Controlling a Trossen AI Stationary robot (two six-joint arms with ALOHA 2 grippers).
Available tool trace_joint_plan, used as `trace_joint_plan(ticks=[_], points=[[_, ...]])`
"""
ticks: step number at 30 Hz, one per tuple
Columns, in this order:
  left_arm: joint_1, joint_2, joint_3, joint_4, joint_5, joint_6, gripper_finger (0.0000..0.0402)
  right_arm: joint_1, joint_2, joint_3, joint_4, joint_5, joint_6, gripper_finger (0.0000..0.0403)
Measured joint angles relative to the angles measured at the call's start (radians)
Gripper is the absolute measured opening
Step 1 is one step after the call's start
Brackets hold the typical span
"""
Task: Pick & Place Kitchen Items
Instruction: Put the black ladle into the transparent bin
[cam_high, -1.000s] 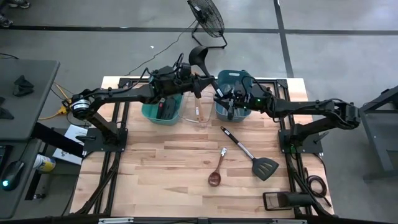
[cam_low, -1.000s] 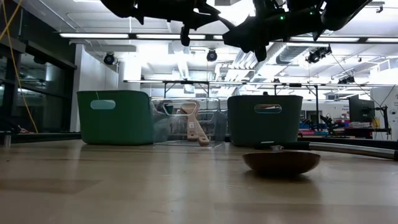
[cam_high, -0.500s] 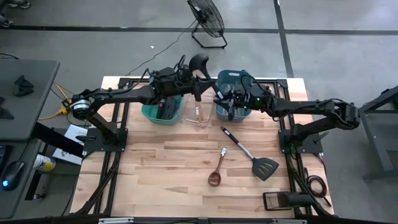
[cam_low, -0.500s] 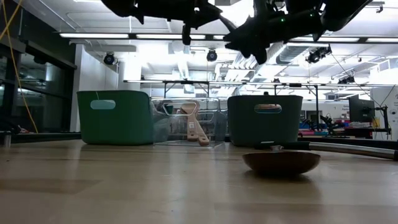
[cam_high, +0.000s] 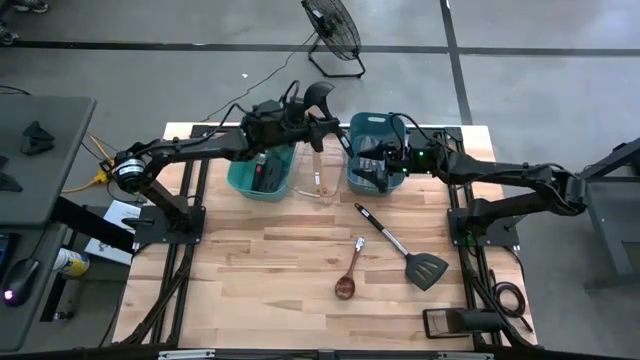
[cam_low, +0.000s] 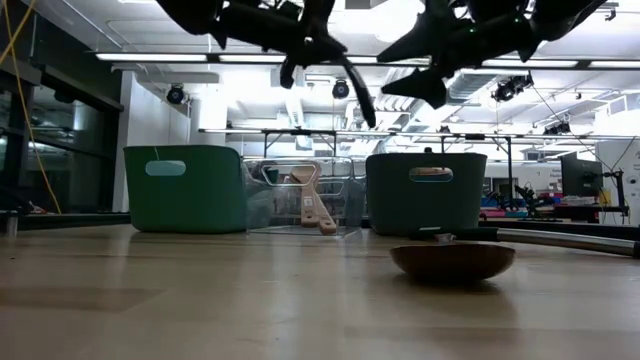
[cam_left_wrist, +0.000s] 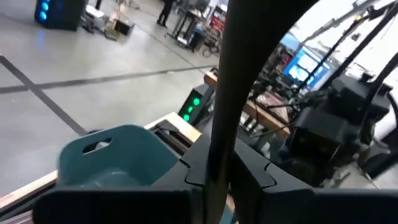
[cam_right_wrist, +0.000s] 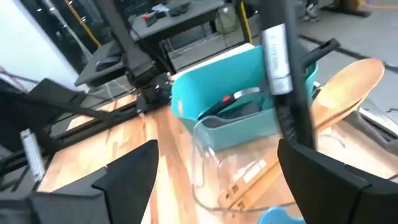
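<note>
Above the clear bin, a black ladle is held by its handle in the closed left gripper, its bowl raised beyond the bin's far side. Inside the clear bin a wooden spoon and a wooden spatula are leaned. Just beside the clear bin, over the blue bin, the right gripper is held with its jaws spread wide and nothing between them. On the other side of the clear bin the green bin is set, with dark utensils inside. Nearer the table's front, well apart from the clear bin, a black slotted spatula and a brown wooden spoon are laid flat.
</note>
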Motion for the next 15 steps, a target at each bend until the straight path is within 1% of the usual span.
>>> trace_joint_plan(ticks=[4, 11, 15], points=[[0.052, -0.001, 0.000, -0.053, 0.108, -0.004, 0.0033, -0.033, -0.042, 0.000, -0.079, -0.017, -0.008, 0.0314], [0.158, -0.001, 0.000, -0.222, 0.307, 0.026, 0.0033, -0.083, -0.109, 0.000, -0.163, -0.015, -0.010, 0.0310], [0.206, -0.001, 0.000, -0.304, 0.356, 0.048, 0.0033, -0.104, -0.125, 0.000, -0.186, -0.013, -0.003, 0.0310]])
